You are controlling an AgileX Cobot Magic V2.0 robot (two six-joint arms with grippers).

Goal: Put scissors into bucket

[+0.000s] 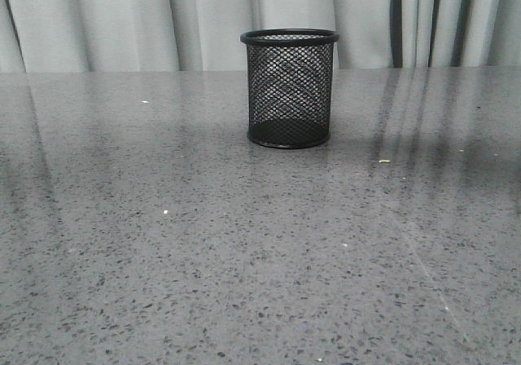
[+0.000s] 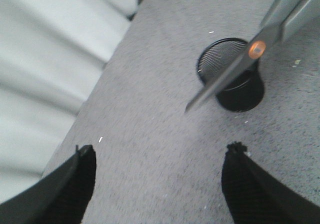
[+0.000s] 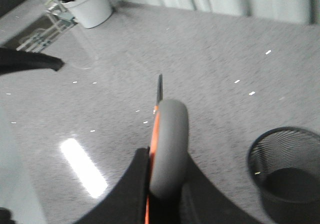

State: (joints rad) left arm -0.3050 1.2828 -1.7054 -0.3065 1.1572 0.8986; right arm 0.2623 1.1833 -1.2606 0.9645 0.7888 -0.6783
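Note:
The bucket [image 1: 290,88], a black wire-mesh cup, stands upright on the grey table in the front view; neither arm shows there. In the right wrist view my right gripper [image 3: 167,184] is shut on the scissors [image 3: 169,144], clamping a grey handle loop lined in orange, the dark blade pointing away over the table; the bucket [image 3: 286,171] is off to one side. In the left wrist view my left gripper [image 2: 160,156] is open and empty above bare table. The scissors [image 2: 240,66] hang in the air there, the blade crossing in front of the bucket [image 2: 235,81], its tip past the rim.
A white plant pot [image 3: 92,6] and a clear rack [image 3: 47,29] stand at the far end of the table in the right wrist view. Pale curtains [image 1: 122,19] hang behind the table. The table edge [image 2: 95,91] runs close beside the left gripper.

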